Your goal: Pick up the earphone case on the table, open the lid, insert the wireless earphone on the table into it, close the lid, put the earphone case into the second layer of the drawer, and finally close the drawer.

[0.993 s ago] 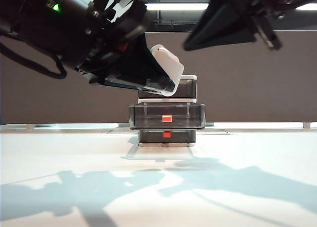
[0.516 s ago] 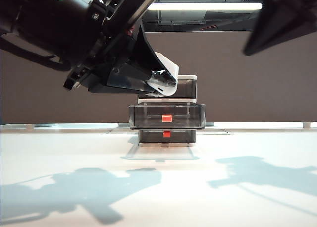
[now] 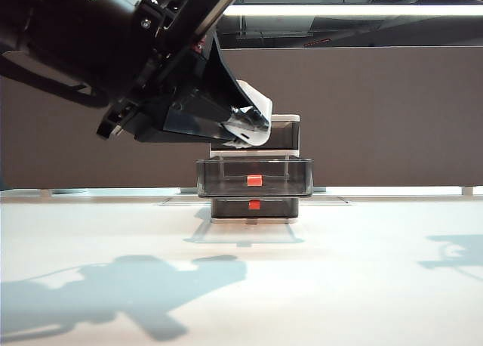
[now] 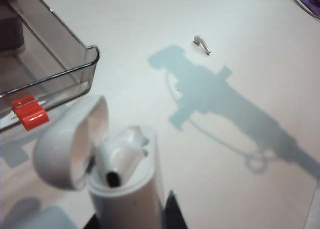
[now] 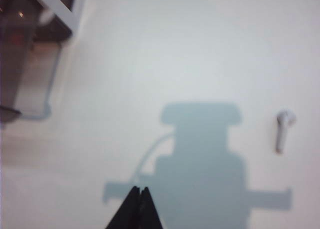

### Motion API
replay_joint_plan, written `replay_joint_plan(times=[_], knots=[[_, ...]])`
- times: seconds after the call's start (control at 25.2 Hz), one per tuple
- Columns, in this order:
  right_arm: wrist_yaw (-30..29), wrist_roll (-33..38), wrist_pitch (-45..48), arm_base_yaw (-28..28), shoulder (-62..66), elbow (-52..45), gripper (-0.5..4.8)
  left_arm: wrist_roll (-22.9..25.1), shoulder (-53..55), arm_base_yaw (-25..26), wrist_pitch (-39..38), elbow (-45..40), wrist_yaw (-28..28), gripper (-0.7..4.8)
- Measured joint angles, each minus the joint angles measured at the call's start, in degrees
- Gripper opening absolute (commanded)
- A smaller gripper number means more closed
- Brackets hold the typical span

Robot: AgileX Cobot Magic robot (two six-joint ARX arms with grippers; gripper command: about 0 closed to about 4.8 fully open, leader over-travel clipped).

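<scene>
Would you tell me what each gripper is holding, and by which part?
Left gripper grips the earphone case by its lower body, lid open; right gripper is shut, empty.

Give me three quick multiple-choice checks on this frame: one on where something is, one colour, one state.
1. Where is the loose wireless earphone?
A. on the table
B. in the middle drawer
C. in the right gripper

2. What colour are the drawer tabs?
A. blue
B. red
C. white

3. What state is the lid of the earphone case in?
A. shut
B. detached
C. open

Answers:
1 A, it lies alone on the white surface in both wrist views, and the right gripper is shut on nothing.
2 B, red on each visible tab.
3 C, the lid is flipped back while the left gripper holds the case.
</scene>
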Motion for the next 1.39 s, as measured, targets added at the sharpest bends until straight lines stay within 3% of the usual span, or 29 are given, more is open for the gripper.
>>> replay_joint_plan(times=[0.08, 0.16, 0.64, 0.79, 1.39], knots=[[-0.5, -1.4, -2.8, -1.5, 1.7, 1.1, 1.16, 0.0, 0.0, 0.0, 0.0, 0.0, 0.0, -0.06], [-0.5, -3.1, -6.6, -2.6, 4.1, 2.5, 1.69, 0.0, 0.0, 0.0, 0.0, 0.0, 0.0, -0.06], [2.3, -8.3, -11.7, -8.0, 18.0, 10.9, 1.82, 0.0, 0.0, 0.0, 0.0, 0.0, 0.0, -0.06], [2.5, -10.9, -14.0, -9.5, 22.6, 14.3, 2.52, 0.1, 0.0, 0.0, 0.0, 0.0, 0.0, -0.06], [4.6, -14.8, -11.7, -13.6, 36.4, 18.4, 2.52, 0.1, 0.0, 0.0, 0.1, 0.0, 0.0, -0.06]])
